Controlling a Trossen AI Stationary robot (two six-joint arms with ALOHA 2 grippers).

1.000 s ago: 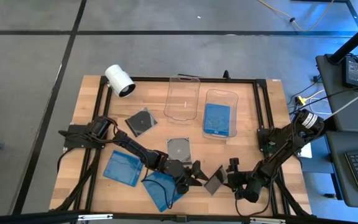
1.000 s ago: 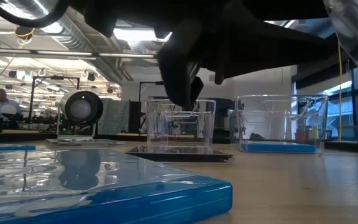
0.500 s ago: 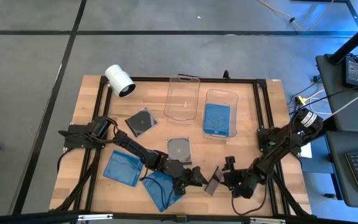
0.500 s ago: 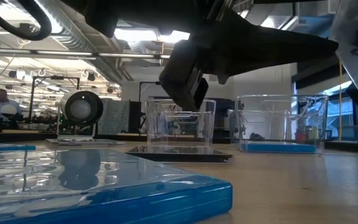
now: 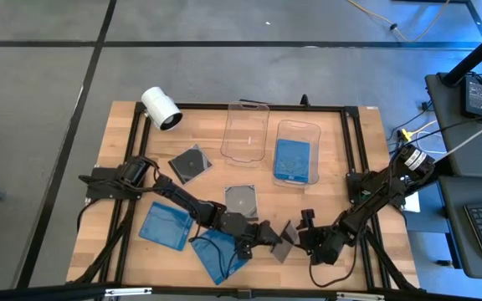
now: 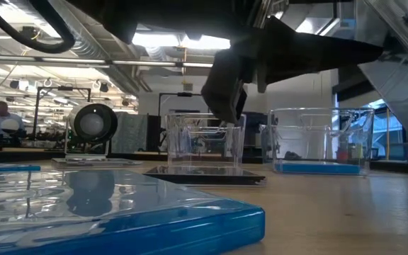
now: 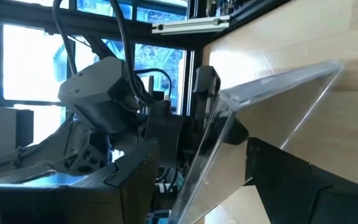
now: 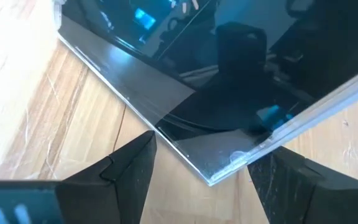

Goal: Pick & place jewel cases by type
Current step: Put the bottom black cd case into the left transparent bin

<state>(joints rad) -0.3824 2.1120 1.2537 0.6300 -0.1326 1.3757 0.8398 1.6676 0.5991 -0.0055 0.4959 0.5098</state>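
Observation:
My left gripper [image 5: 272, 237] is near the table's near edge, part open around a dark jewel case [image 5: 286, 243] that stands tilted on edge. My right gripper [image 5: 306, 242] is open just right of it, and its fingers stand on either side of the case's corner [image 8: 217, 175]. Two blue cases [image 5: 166, 224] [image 5: 216, 253] lie flat at the near left. Two more dark cases [image 5: 189, 162] [image 5: 242, 201] lie flat mid-table. One blue case [image 5: 292, 159] lies in the right clear tub. My left gripper has the dark case between its two part-open fingers [image 7: 291, 180], near the edge [image 7: 207, 155] that faces its wrist. The fingers come roughly level from the table's left. The case is lifted clear and tilted steeply, its far corner toward my right gripper.
An empty clear tub [image 5: 245, 132] stands left of the tub holding the blue case [image 5: 295, 127]. A white cylinder [image 5: 161, 109] lies at the far left corner. A black frame [image 5: 350, 142] runs along the table's edges. Bare wood [image 5: 325, 201] lies between the tubs and the grippers.
My right gripper has moved toward the table's left, closing in on the held case until its open fingers flank the case's corner. My left gripper has shifted slightly right with the case, which now stands more on edge.

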